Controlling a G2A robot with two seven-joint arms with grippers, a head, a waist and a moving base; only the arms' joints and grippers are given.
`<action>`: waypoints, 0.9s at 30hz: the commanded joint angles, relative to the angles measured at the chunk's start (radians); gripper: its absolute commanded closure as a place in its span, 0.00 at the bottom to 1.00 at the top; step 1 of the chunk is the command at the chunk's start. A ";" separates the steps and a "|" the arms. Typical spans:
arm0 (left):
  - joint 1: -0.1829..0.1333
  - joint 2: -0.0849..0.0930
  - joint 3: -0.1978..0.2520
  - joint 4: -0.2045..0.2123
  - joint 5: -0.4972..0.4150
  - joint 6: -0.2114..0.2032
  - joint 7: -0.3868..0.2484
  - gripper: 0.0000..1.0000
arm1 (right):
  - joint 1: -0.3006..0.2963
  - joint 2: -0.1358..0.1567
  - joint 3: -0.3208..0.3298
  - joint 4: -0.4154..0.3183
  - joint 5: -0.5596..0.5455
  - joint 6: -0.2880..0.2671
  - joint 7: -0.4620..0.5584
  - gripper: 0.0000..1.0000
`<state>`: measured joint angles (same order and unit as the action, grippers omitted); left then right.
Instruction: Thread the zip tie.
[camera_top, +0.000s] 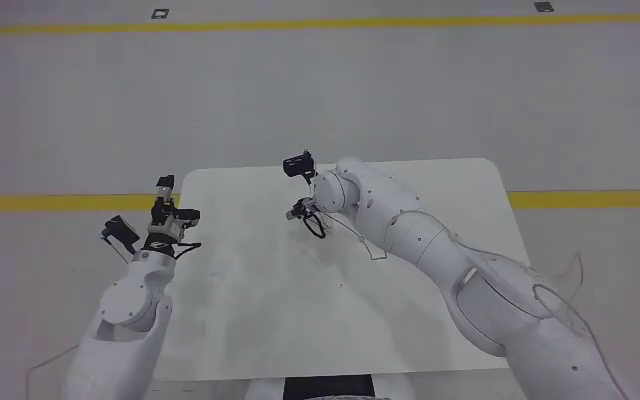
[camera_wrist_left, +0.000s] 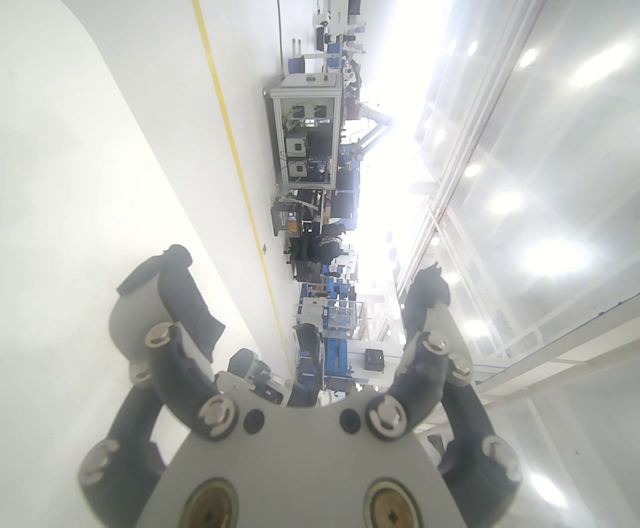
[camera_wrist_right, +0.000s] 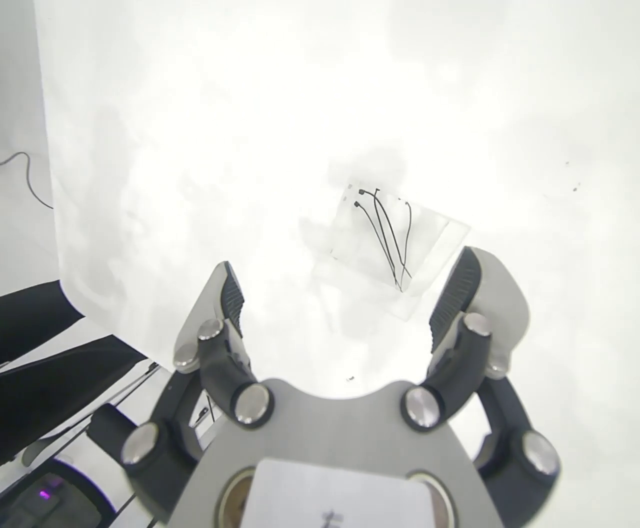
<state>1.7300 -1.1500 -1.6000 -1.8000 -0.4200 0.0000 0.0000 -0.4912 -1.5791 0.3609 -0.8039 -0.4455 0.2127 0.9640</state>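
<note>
Several thin black zip ties (camera_wrist_right: 387, 235) lie side by side on a clear flat sheet (camera_wrist_right: 435, 232) on the white table (camera_wrist_right: 200, 125). My right gripper (camera_wrist_right: 347, 265) hovers above the table just beside the sheet, open, with nothing between its ribbed pads (camera_wrist_right: 457, 285). From above, that gripper (camera_top: 299, 212) is over the table's middle, and the sheet's faint outline (camera_top: 374, 246) shows beside the right forearm. My left gripper (camera_wrist_left: 300, 272) is open and empty, held off the table's left edge (camera_top: 175, 202) and pointing out into the room.
The white table (camera_top: 260, 320) has rounded corners and bare surface in front of and left of the right gripper. A yellow floor line (camera_top: 60, 202) runs past the table. Far off in the room stand equipment racks (camera_wrist_left: 307, 135).
</note>
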 joint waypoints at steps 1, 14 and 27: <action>0.000 0.000 0.000 0.000 0.000 0.000 0.000 0.00 | 0.010 -0.019 -0.010 0.032 -0.005 -0.001 0.014 0.00; 0.000 0.000 0.000 0.000 0.000 0.000 0.000 0.00 | 0.022 -0.067 -0.022 0.115 0.005 0.002 0.025 0.00; 0.000 0.000 0.000 0.000 0.000 0.000 0.000 0.00 | -0.002 -0.074 0.000 0.107 -0.049 0.015 -0.026 0.62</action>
<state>1.7300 -1.1500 -1.6000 -1.8000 -0.4200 0.0000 0.0000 -0.4919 -1.6511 0.3619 -0.6991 -0.4845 0.2194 0.9387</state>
